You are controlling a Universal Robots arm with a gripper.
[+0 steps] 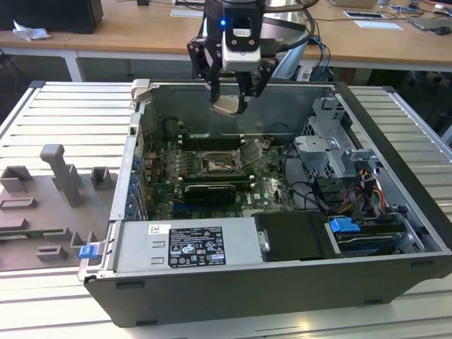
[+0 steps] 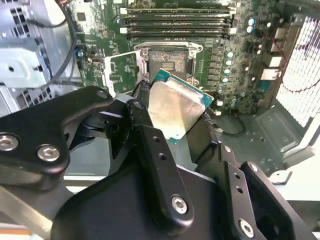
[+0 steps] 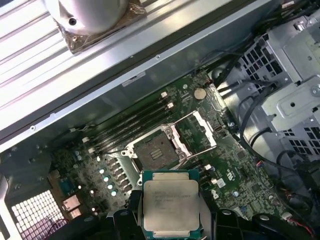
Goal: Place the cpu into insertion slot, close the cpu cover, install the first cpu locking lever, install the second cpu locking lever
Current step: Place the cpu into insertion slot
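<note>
Pincer (image 2: 177, 122) clamped on cpu (image 2: 172, 100) edges, chip between its tips. Well below pincer: insertion slot (image 3: 156, 152), bare; cpu cover (image 3: 197, 131) beside it, seemingly swung open. Chip: light, stiff, fragile, so edges only.

Top centre of exterior view: gripper (image 1: 229, 97), black jointed link fingers (image 2: 155, 165), pale grey block (image 1: 239, 39) above with small blue light (image 1: 224, 22). Silver round-head screws (image 2: 179, 204) at the link joints in second wrist view. Dark cable (image 1: 313, 32) loops off the wrist.
</note>
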